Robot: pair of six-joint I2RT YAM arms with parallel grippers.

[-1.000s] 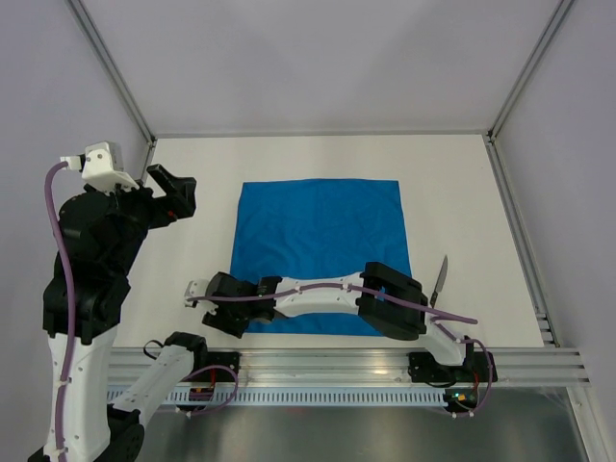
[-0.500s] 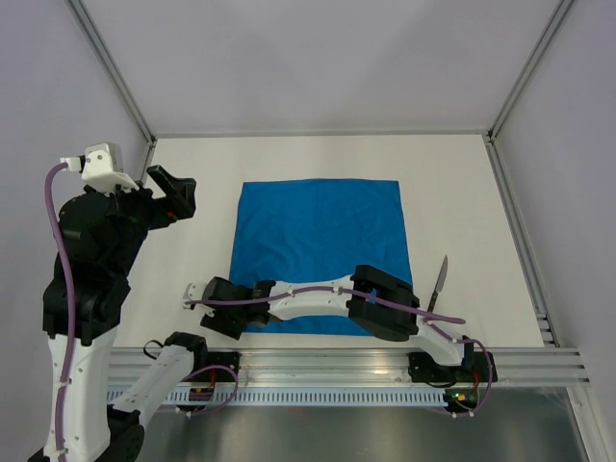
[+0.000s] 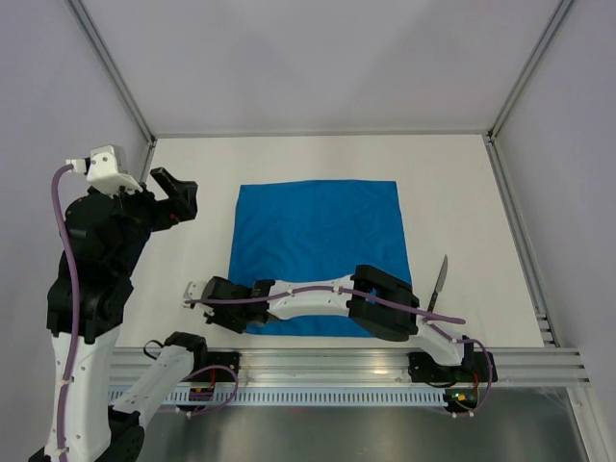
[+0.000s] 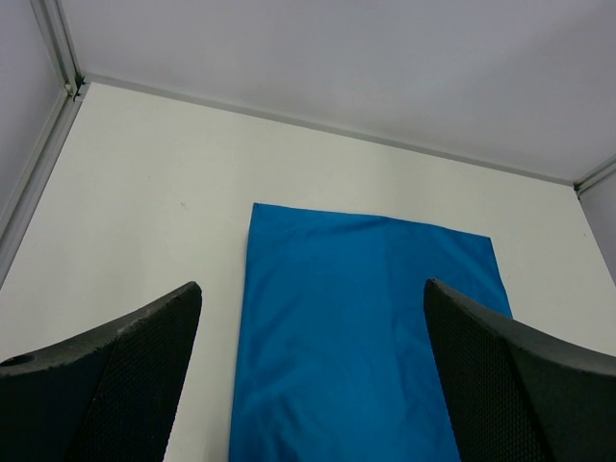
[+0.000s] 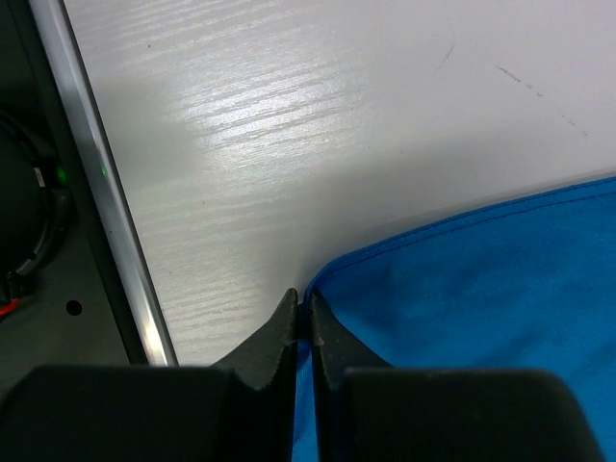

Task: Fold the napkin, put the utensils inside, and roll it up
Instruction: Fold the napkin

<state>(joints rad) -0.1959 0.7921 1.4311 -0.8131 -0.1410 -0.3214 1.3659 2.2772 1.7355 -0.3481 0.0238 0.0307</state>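
Observation:
The blue napkin (image 3: pixel 318 241) lies flat and spread in the middle of the table. It also shows in the left wrist view (image 4: pixel 366 327). My right gripper (image 3: pixel 234 322) reaches across the front and is shut on the napkin's near left corner (image 5: pixel 481 289), with blue cloth pinched between the closed jaws of the gripper (image 5: pixel 303 298). My left gripper (image 3: pixel 178 192) is raised high at the left, open and empty (image 4: pixel 310 285), facing the napkin. The knife (image 3: pixel 440 281), with a black handle and silver blade, lies on the table just right of the napkin's near right corner.
The aluminium rail (image 3: pixel 337 361) runs along the near edge, close to my right gripper, and shows at the left of the right wrist view (image 5: pixel 96 192). Frame posts and grey walls bound the table (image 3: pixel 481 183) at the left, right and back.
My right arm's elbow has shifted a little to the left and its gripper has settled lower at the napkin's near left corner. The left arm has barely moved.

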